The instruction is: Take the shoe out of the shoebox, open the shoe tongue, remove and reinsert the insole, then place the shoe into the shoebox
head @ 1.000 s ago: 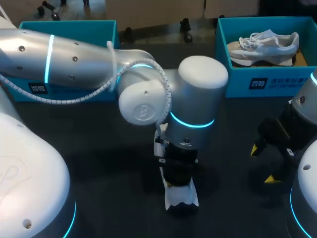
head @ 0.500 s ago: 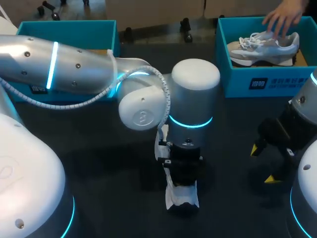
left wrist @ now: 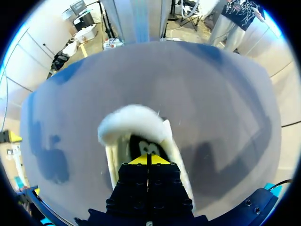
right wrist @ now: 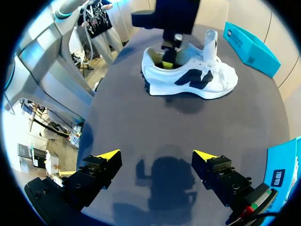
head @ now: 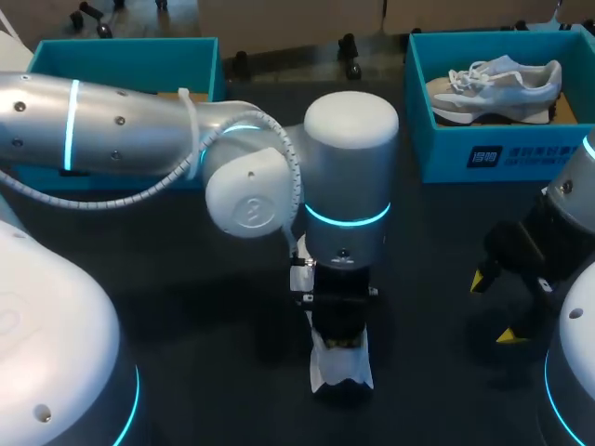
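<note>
Currently left gripper (left wrist: 147,159) inside shoe (right wrist: 197,81); right gripper (right wrist: 156,154) spread wide.

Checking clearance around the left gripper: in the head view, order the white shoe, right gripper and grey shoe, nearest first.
1. The white shoe: mid-table, with the left gripper inside it.
2. The right gripper: off to the right side.
3. The grey shoe: in the shoebox at the far right.
</note>
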